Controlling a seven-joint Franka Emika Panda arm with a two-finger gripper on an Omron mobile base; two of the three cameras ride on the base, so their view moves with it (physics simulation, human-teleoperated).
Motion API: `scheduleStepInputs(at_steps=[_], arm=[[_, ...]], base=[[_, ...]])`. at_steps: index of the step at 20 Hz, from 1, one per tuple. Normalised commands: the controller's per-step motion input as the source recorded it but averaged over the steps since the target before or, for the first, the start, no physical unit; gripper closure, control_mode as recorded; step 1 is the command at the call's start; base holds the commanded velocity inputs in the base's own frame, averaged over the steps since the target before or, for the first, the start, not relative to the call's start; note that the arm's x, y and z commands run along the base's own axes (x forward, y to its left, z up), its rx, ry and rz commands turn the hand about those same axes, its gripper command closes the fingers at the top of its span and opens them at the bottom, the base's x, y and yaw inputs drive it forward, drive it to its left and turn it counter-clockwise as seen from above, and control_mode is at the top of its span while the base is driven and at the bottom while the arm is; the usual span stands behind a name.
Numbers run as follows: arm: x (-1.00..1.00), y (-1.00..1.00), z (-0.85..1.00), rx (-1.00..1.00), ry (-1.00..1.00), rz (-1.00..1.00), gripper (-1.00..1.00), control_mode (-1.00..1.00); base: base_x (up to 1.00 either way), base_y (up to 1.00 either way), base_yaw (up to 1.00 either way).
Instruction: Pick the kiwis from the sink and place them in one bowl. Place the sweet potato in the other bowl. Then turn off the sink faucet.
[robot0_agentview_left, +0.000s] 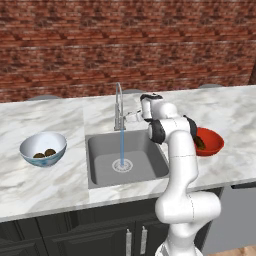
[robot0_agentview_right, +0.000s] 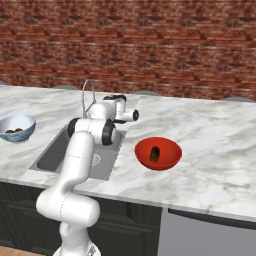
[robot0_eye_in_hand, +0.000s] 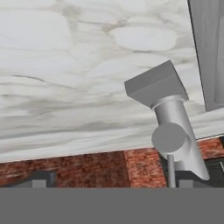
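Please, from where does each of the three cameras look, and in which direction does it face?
Left base view: behind the arm's left, facing forward and down at the sink, running faucet and white bowl; arm at lower right.
Right base view: behind its right, same counter, red bowl central; arm at lower left.
Hand view: on the hand, facing the faucet base and marble counter.
Both base views share sink, faucet and both bowls.
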Motion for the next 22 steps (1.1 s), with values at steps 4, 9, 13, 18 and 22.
scheduleStepInputs(at_steps=[4, 9, 13, 18, 22], arm=[[0.09, 0.49, -0.14, 0.0, 0.01, 0.0, -1.0, -1.0], [0.15, 0.38, -0.18, 0.0, 0.0, 0.0, -1.0, -1.0], [0.31, 0.09, -0.19, 0.01, 0.0, 0.03, -1.0, -1.0], [0.34, 0.17, -0.18, 0.01, 0.0, 0.09, -1.0, -1.0], [0.33, 0.27, -0.19, 0.0, 0.0, 0.11, -1.0, -1.0]], base=[[0.0, 0.0, 0.0], [0.0, 0.0, 0.0], [0.0, 0.0, 0.0], [0.0, 0.0, 0.0], [0.0, 0.0, 0.0]])
